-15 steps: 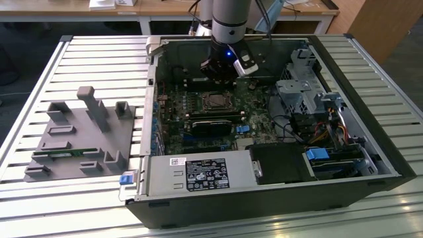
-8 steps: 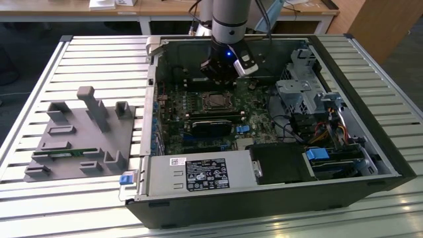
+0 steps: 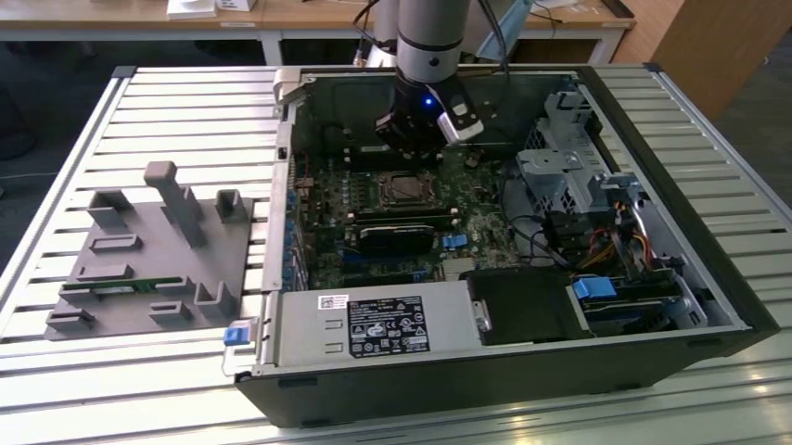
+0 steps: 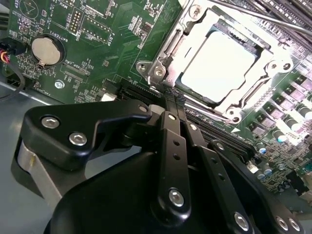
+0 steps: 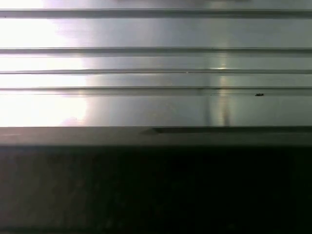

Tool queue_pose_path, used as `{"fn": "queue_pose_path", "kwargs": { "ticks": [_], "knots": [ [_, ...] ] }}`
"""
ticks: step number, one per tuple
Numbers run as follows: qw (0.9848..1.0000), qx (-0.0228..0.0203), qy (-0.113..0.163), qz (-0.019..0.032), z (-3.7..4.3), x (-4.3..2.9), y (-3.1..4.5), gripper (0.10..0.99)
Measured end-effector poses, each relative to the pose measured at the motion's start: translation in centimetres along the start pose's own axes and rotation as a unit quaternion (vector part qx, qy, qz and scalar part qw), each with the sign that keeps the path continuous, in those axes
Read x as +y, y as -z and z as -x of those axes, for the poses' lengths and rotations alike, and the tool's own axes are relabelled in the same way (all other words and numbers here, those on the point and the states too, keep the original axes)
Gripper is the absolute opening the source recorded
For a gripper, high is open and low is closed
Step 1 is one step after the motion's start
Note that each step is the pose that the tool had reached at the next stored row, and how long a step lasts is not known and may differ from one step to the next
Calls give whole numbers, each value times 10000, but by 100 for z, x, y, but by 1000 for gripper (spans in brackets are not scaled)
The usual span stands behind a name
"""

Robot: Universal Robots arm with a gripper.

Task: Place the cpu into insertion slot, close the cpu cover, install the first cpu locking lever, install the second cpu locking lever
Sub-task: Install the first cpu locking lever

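my gripper point(image 4: 171, 100) blocks the near edge of the insertion slot point(image 4: 161, 68), its fingers pressed together on nothing. the cpu point(image 4: 219, 66) lies seated inside it, framed by the lowered cpu cover point(image 4: 265, 63).

White silkscreen lettering on green motherboard point(image 4: 112, 44) in second wrist view: too small and skewed to make out, beside coin cell point(image 4: 45, 48); warning triangle sign at board corner, same view; white sticker and larger black label with rows of certification marks on power supply point(image 3: 371, 326) in exterior view, print illegible; small white marking on cpu cover point(image 4: 234, 119) edge, unreadable; first wrist view: no text.
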State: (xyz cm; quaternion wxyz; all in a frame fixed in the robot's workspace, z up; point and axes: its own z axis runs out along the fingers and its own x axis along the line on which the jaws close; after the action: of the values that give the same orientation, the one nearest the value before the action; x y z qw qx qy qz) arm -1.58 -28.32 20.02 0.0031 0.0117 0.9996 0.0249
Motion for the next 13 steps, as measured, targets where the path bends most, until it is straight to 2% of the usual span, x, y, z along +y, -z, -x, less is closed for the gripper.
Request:
{"fn": "queue_pose_path", "kwargs": {
  "ticks": [4,13],
  "knots": [
    [10000,0,-1,-2,1,1,11,118],
    [10000,-1,0,-80,10,0,-7,118]
  ]
}}
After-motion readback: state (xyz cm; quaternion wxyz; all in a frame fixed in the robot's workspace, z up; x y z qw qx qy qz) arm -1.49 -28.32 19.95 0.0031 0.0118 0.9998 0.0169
